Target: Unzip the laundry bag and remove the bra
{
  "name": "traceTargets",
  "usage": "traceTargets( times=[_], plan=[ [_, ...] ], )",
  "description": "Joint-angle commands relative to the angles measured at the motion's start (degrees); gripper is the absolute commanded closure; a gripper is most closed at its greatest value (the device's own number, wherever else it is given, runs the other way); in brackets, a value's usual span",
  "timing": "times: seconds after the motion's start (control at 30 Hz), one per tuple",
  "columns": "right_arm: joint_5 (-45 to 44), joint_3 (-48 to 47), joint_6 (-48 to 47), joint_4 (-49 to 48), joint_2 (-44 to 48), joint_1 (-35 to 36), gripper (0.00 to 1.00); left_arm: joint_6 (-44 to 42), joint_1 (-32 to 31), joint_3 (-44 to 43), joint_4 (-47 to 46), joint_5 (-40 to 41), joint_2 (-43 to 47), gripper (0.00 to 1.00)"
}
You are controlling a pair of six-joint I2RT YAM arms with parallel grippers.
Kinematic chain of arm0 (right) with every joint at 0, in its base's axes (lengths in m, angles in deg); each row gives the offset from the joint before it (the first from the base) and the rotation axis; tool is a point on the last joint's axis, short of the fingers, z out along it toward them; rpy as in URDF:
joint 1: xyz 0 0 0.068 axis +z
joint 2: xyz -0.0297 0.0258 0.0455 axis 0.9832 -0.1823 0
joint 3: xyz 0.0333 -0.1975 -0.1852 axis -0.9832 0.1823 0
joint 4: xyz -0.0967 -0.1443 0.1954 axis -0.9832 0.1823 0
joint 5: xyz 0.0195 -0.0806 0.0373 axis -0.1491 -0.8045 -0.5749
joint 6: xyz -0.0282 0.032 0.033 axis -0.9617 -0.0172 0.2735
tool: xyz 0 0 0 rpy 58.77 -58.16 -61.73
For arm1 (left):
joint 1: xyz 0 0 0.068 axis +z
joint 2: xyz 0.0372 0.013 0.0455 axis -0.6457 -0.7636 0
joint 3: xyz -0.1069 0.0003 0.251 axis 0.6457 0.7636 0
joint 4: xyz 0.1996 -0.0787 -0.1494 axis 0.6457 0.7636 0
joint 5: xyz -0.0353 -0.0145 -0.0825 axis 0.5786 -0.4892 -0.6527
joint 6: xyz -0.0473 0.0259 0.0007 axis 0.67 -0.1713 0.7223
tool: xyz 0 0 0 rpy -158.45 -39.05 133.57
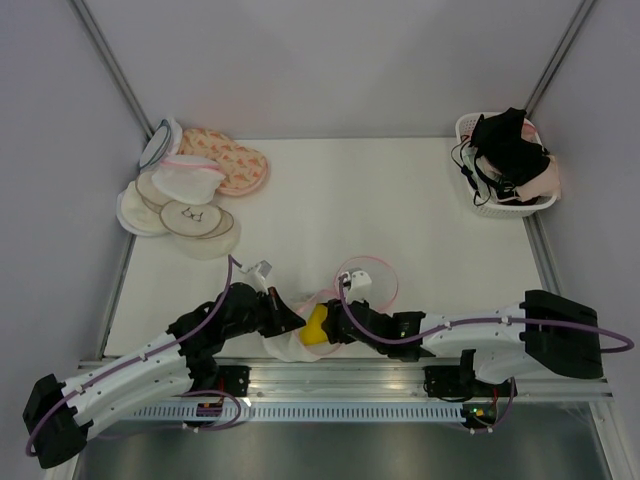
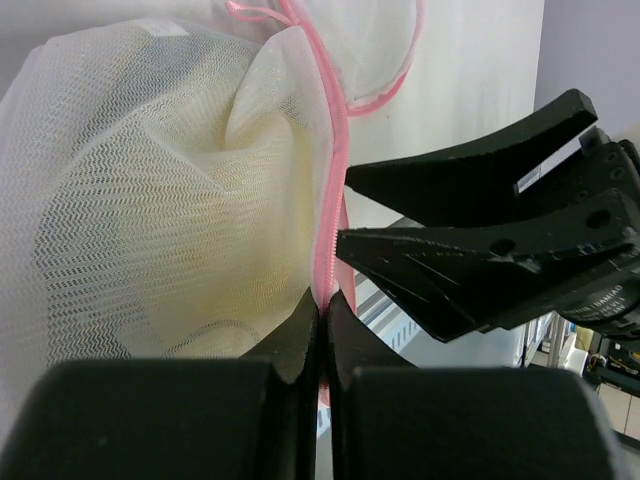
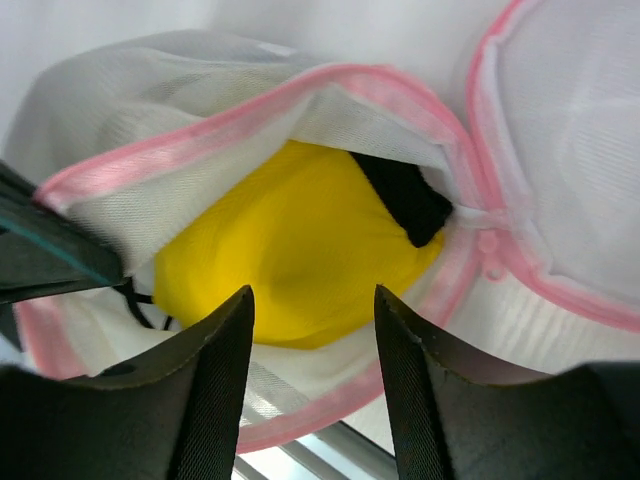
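The white mesh laundry bag (image 1: 285, 345) with pink zipper trim lies at the near table edge, unzipped, its round lid (image 1: 367, 283) flopped open behind. A yellow bra (image 1: 316, 325) with a black part shows inside the opening. My left gripper (image 1: 290, 322) is shut on the bag's pink rim (image 2: 328, 240). My right gripper (image 1: 338, 325) is open, its fingers (image 3: 215, 370) just in front of the yellow bra (image 3: 290, 260) at the bag's mouth (image 3: 200, 130), not closed on it.
Several other round pouches, one peach floral (image 1: 225, 158) and a cream disc with a bra drawing (image 1: 195, 217), lie at the far left. A white basket (image 1: 505, 160) of dark garments stands at the far right. A metal rail (image 1: 330, 375) runs along the near edge.
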Motion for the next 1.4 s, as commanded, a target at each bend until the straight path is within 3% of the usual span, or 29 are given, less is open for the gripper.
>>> traceTargets(
  times=[0.0,0.2,0.27,0.37,0.4,0.47,0.5,0.73,1.03,1.23,1.37],
  plan=[
    [-3.84,-2.02,0.89,4.67,-2.29,0.35,0.43,1.54,0.18,0.41,-2.58,-0.75,0.46,0.98],
    [-1.82,-2.29,1.33,-0.33,-9.40,0.26,0.41,1.71,0.18,0.14,-2.58,-1.19,0.55,0.98],
    [-1.03,-2.46,1.07,-4.20,-11.70,0.35,0.45,1.71,0.18,0.14,-2.75,-1.19,0.29,0.98],
    [0.30,-2.02,1.15,-10.44,-15.92,0.26,0.58,2.06,0.09,0.41,-3.19,-1.62,0.11,0.98],
    [0.04,-2.02,1.33,-11.32,-17.67,0.26,0.73,2.07,0.09,0.41,-3.37,-1.97,0.20,0.98],
    [-0.05,-1.76,1.94,-13.96,-19.08,0.26,0.85,2.15,0.01,0.58,-3.72,-2.33,0.46,0.98],
    [-0.14,-1.76,2.12,-14.66,-20.13,0.26,0.99,2.15,0.01,0.67,-3.72,-2.68,0.55,0.98],
    [-1.02,0.96,1.42,-15.02,-15.32,0.17,1.00,2.42,0.00,1.81,-3.63,-2.42,1.69,0.98],
    [1.79,5.79,-3.15,-10.02,6.56,0.17,1.00,2.42,-0.08,2.08,-2.76,-1.28,1.34,0.98],
    [4.08,11.07,-3.07,-12.83,19.30,0.26,1.00,2.33,-0.08,1.73,-2.75,-0.75,0.02,0.98],
    [0.66,13.35,-2.54,-10.37,30.44,0.35,1.00,2.42,-0.08,1.81,-2.58,-0.48,0.20,0.98]
  ],
)
